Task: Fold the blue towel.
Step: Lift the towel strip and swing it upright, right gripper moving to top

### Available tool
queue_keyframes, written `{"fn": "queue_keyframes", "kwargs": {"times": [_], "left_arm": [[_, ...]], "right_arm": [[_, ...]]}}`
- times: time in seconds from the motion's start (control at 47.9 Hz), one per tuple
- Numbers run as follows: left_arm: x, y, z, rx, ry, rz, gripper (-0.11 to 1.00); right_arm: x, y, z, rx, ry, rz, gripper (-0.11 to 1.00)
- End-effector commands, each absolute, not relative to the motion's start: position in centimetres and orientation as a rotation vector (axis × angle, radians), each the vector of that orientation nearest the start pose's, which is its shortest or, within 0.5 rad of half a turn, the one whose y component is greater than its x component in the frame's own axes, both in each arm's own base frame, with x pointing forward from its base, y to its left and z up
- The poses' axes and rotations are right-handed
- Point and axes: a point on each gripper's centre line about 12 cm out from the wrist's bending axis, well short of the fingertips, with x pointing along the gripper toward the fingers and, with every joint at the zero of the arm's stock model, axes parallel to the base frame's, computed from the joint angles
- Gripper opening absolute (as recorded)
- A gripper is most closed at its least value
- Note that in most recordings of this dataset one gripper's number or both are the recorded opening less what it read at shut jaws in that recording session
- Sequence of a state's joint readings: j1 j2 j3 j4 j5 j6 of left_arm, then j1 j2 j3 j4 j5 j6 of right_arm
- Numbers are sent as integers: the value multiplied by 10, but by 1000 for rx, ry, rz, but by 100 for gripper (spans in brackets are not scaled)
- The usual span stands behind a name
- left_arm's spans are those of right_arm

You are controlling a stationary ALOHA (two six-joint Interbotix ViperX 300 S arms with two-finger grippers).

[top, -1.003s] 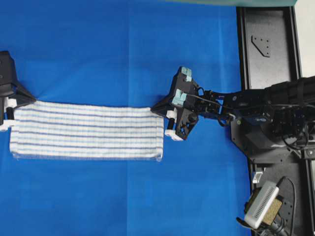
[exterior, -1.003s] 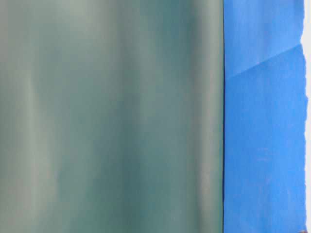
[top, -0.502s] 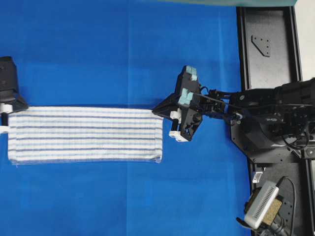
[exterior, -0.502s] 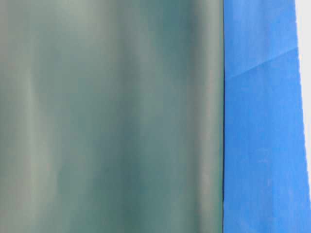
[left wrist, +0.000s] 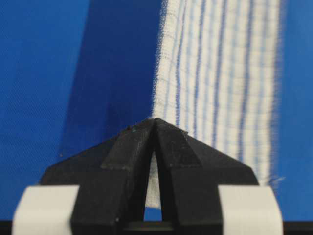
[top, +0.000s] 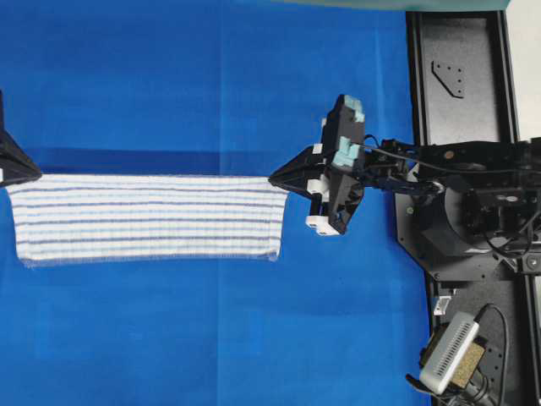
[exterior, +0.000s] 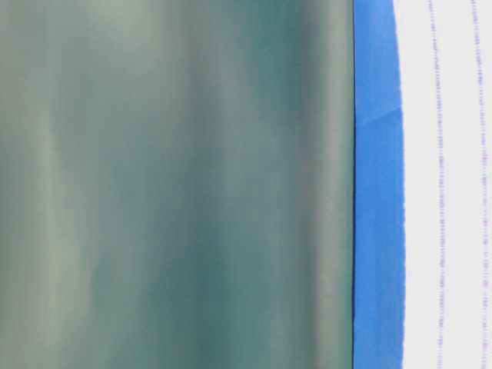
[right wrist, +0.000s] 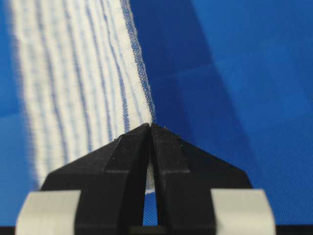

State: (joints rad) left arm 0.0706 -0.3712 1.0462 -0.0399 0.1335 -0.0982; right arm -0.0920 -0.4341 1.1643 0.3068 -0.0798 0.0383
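Note:
The blue towel (top: 148, 216), white with thin blue stripes, is stretched as a long band across the blue table cover (top: 211, 85). My left gripper (top: 32, 174) at the left edge of the overhead view is shut on its far left corner. My right gripper (top: 275, 178) is shut on its far right corner. In the left wrist view the towel (left wrist: 220, 73) runs away from the closed left gripper (left wrist: 153, 120), with cloth pinched between the fingers. In the right wrist view the towel (right wrist: 78, 73) runs from the shut right gripper (right wrist: 149, 125). At table level the towel (exterior: 446, 184) hangs at the right.
The right arm's black base plate (top: 461, 85) runs along the right side, with a grey-and-white device (top: 450, 351) at the bottom right. A blurred green-grey surface (exterior: 177, 184) fills most of the table-level view.
Both grippers have moved toward the far side and apart, lifting the towel's far edge and pulling it taut. The towel now shows in the table-level view.

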Motion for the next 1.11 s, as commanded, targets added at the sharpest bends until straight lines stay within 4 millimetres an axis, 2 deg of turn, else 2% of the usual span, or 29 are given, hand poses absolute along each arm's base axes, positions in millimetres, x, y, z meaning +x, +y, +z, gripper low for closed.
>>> {"fn": "queue_keyframes", "kwargs": {"times": [0.0, 0.188, 0.481, 0.731, 0.92, 1.087], "left_arm": [[266, 19, 173, -161, 746, 117, 1], [265, 19, 183, -163, 706, 116, 1], [268, 17, 188, -215, 684, 125, 1], [280, -11, 198, -293, 613, 57, 1], [287, -32, 207, -372, 528, -1, 1], [304, -41, 208, -384, 522, -20, 1]], "right_arm": [[248, -25, 170, 355, 586, -210, 13], [249, -24, 180, 359, 580, -196, 13], [254, -31, 179, 359, 580, -221, 13], [266, -68, 183, 335, 572, -325, 13], [283, -96, 189, 294, 567, -378, 13], [301, -118, 192, 262, 569, -409, 13]]}}
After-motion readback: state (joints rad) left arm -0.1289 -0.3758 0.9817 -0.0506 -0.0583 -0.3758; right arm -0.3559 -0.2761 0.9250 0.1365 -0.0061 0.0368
